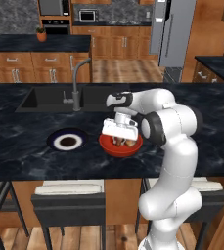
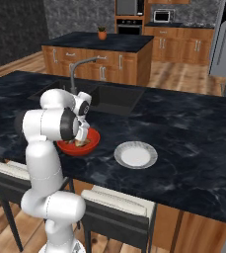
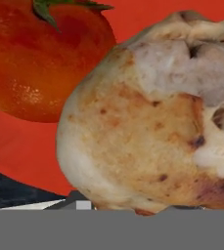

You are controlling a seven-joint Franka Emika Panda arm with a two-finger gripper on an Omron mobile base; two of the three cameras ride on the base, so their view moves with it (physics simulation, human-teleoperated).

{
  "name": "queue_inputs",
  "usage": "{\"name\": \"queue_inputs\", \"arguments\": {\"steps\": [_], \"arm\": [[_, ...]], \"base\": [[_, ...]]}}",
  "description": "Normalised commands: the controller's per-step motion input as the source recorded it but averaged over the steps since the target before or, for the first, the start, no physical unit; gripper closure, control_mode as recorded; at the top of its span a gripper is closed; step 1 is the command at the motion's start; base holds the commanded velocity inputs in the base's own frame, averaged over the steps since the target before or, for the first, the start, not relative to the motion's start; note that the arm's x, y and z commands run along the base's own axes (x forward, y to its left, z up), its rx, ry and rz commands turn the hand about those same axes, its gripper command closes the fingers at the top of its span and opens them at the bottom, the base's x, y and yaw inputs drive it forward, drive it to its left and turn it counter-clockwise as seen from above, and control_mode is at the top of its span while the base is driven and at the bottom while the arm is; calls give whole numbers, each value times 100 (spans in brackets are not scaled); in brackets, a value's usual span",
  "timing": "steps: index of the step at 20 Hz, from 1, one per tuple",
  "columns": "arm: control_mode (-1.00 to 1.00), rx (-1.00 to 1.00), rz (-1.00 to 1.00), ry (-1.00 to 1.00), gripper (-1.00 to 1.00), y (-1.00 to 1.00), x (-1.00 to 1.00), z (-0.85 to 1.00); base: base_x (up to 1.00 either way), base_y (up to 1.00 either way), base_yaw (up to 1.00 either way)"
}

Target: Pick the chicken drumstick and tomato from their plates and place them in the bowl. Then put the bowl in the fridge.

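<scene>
Drumstick [image 3: 147,127] under hand [image 1: 121,139], in bowl [image 1: 108,145]

Drumstick [image 3: 147,127] and tomato [image 3: 40,58] lie side by side in the red bowl [image 1: 114,148] — navy-rimmed plate [image 1: 67,141] left of it, white plate [image 2: 135,154] right.

The tool [image 1: 121,138] hides much of the red bowl [image 1: 108,146]; its jaw state cannot be told

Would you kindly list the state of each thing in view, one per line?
chicken drumstick: lying in the bowl, beside the tomato
tomato: in the bowl
bowl: on the counter, holding both foods
navy-rimmed plate: empty
white plate: empty
fridge: door ajar
tool: low over the bowl, jaws hidden
</scene>
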Motion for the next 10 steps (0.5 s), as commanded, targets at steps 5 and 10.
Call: {"name": "queue_inputs", "arguments": {"steps": [5, 10], "arm": [[-100, 8, -1, 4, 100, 16, -16, -16], [-100, 5, 0, 4, 100, 7, -1, -16]], "base": [[0, 0, 0], [0, 0, 0]]}}
